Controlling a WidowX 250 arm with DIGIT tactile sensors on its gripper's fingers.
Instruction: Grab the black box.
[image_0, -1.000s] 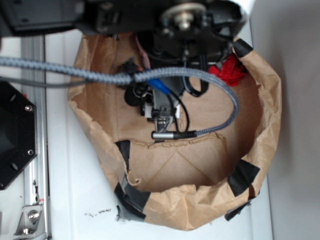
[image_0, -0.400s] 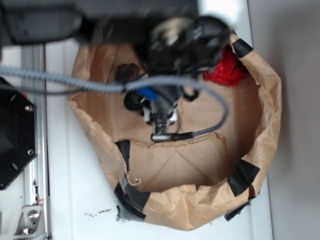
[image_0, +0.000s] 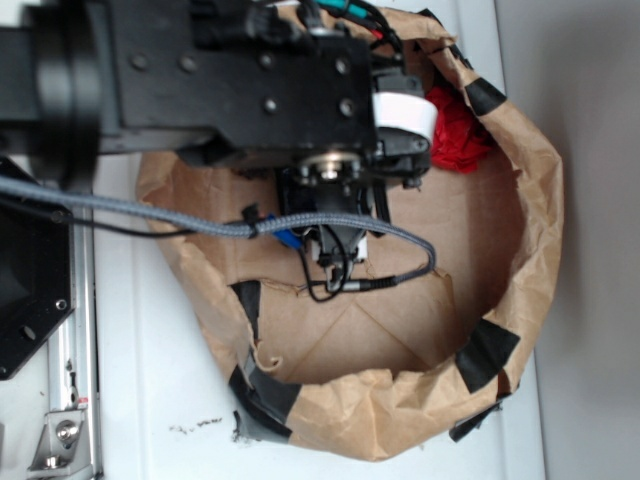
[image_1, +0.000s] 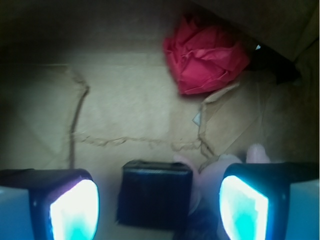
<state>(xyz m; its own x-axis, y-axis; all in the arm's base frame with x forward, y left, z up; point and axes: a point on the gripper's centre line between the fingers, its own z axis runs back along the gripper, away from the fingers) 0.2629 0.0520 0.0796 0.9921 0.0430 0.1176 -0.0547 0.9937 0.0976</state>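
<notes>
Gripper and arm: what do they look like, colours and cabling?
The arm is black with screwed plates and a white label; a grey braided cable and thin black wires run along it. The gripper has two dark fingers with glowing pale cyan-white pads.

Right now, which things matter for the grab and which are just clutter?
For the job:
black box
claw, open astride it

Lying about:
red crumpled paper
pink plush beside the box
brown paper
hexagonal plate
</notes>
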